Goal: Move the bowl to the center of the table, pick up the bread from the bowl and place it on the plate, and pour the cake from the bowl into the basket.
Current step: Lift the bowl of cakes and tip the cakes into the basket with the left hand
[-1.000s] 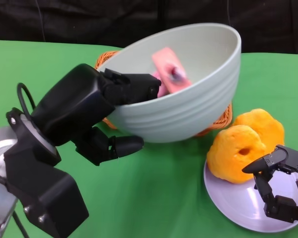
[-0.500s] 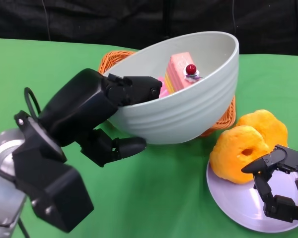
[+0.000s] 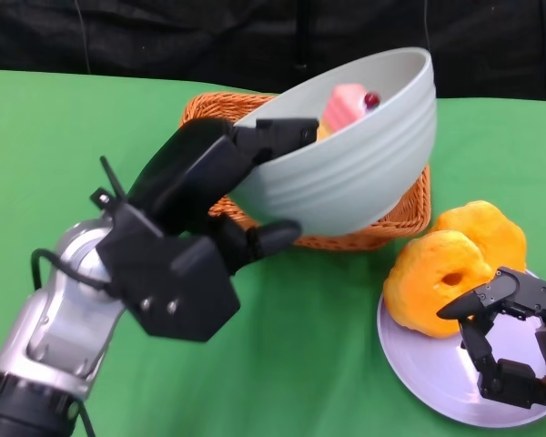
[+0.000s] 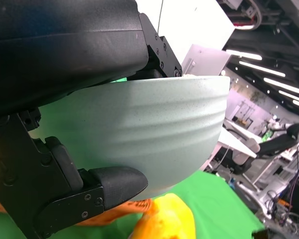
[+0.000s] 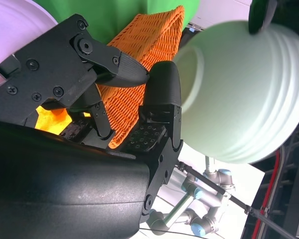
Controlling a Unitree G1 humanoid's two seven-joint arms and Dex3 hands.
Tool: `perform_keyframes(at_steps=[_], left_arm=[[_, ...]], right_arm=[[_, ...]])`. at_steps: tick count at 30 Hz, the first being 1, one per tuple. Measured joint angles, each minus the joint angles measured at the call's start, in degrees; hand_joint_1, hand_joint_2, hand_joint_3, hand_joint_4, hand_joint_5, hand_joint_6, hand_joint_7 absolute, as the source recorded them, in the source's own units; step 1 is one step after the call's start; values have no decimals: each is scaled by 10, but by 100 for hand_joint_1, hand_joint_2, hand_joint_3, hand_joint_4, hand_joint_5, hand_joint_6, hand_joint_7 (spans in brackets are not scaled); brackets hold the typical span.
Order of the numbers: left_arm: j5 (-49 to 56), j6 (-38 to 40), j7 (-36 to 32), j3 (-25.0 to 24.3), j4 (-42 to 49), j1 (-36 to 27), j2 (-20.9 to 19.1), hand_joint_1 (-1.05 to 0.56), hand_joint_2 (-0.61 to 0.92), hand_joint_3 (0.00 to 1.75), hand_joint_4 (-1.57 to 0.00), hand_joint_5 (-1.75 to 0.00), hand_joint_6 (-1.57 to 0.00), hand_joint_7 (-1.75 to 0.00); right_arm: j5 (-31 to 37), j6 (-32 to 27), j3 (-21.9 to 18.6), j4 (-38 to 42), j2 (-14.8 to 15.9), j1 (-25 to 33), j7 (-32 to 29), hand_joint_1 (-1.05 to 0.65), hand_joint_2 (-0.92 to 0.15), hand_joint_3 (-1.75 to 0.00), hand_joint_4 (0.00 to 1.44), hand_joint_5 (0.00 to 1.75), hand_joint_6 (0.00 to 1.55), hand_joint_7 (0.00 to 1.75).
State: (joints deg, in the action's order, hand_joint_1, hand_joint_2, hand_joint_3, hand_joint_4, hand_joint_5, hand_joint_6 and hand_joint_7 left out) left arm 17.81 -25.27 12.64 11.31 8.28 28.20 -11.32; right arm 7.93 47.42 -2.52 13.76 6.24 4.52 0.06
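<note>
Since the earlier frames the bowl [image 3: 364,150] has come down and tipped further away, over the basket [image 3: 393,223]; the cake [image 3: 346,102] has slid toward the far rim. Left hand [image 3: 223,196]: fingers clamped on the bowl's near rim, some over the lip, one beneath the wall. Cake: pink slice with a dark red cherry, inside the bowl, mostly hidden behind the wall. Basket: orange wicker, largely covered by the bowl. Bread [image 3: 437,282]: two orange-yellow pieces on the white plate [image 3: 437,369], partly overlapped by the right hand [image 3: 514,341]. Right hand: fingers closed, holding nothing, over the plate. Green table [image 3: 73,137].
</note>
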Motion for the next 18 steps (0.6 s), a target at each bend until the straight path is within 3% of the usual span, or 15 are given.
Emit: perform_keyframes(at_steps=[7, 13, 18], left_arm=[[-1, -5, -11, 0, 30, 10, 13, -24, 16, 175, -106, -175, -86, -175], [-39, -2, -65, -12, 93, 32, 99, -25, 19, 175, -107, -175, -88, -175], [-50, 22, -84, -15, 112, 38, 138, -23, 21, 175, -107, -175, -87, -175]], right_arm=[[1, 6, 0, 13, 0, -4, -7, -18, -44, -113, 88, 149, 92, 110], [9, 16, -1, 31, 0, -8, -14, -23, -47, -107, 88, 150, 92, 111], [10, 19, 0, 31, 0, -6, -15, -24, -45, -111, 88, 150, 92, 112]])
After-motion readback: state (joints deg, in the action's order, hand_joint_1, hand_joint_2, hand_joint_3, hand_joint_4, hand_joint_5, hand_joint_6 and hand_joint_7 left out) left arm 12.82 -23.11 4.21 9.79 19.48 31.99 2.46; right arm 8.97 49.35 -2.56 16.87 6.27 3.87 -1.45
